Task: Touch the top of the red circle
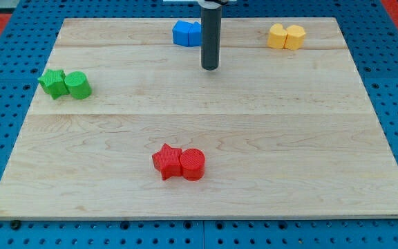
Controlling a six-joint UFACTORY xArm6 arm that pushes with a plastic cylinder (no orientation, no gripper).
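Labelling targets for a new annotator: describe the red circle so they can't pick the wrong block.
On the wooden board, look near the view's bottom edge, slightly left of centre, far below my tip. Two red blocks touch there: the red circle is the round one on the right, and the red star on its left has points.

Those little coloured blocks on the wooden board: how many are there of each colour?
Red: 2, a red star touching a red circle.
Green: 2, a green star and a green circle.
Blue: 2, the blue blocks, partly behind the rod.
Yellow: 2, the yellow blocks.
Total: 8.
My tip sits near the blue pair, far from the red ones.
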